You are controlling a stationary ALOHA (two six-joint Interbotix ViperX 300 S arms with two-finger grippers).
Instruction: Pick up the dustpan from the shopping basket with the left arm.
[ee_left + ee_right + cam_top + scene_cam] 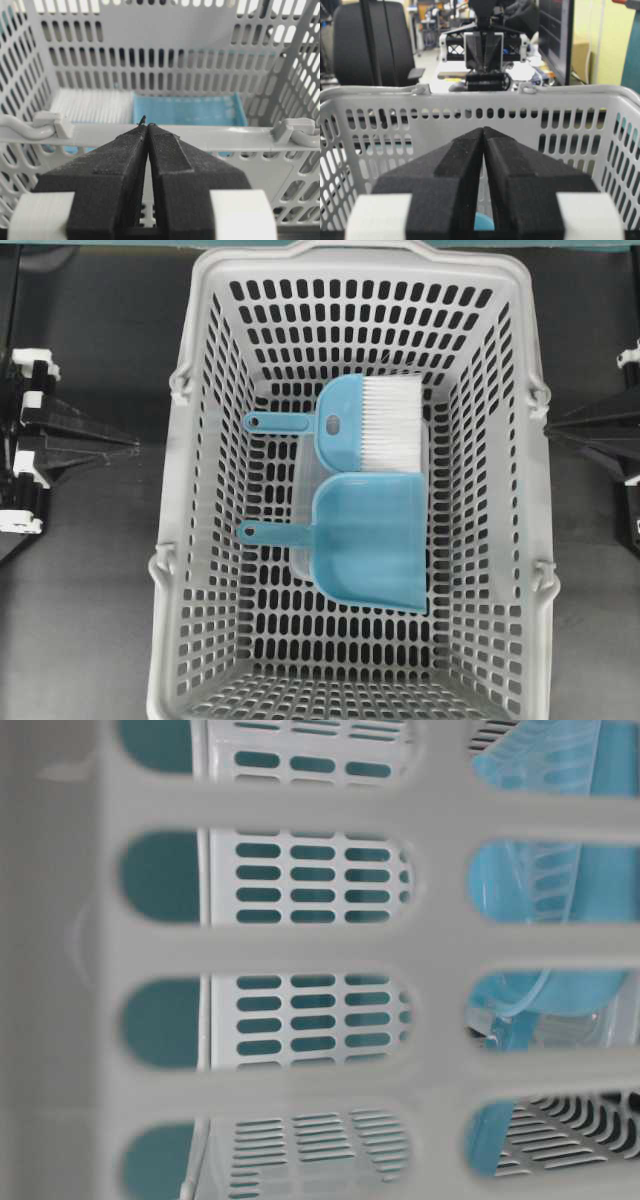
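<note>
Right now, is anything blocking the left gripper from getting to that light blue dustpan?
Yes. The left gripper sits outside the shopping basket, so the basket's slotted side wall and rim stand between it and the dustpan. From above, nothing covers the dustpan.

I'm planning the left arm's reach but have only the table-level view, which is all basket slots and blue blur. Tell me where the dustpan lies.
Observer: From overhead, the dustpan lies near the middle of the shopping basket floor, with its thin handle pointing toward the left arm's side.
Operator: Report what lies beside it.
Observer: A blue hand brush with white bristles lies toward the top of the overhead view, its handle pointing the same way.
Operator: Give me the left end effector's state.
Observer: The left end effector is shut and outside the basket rim.
</note>
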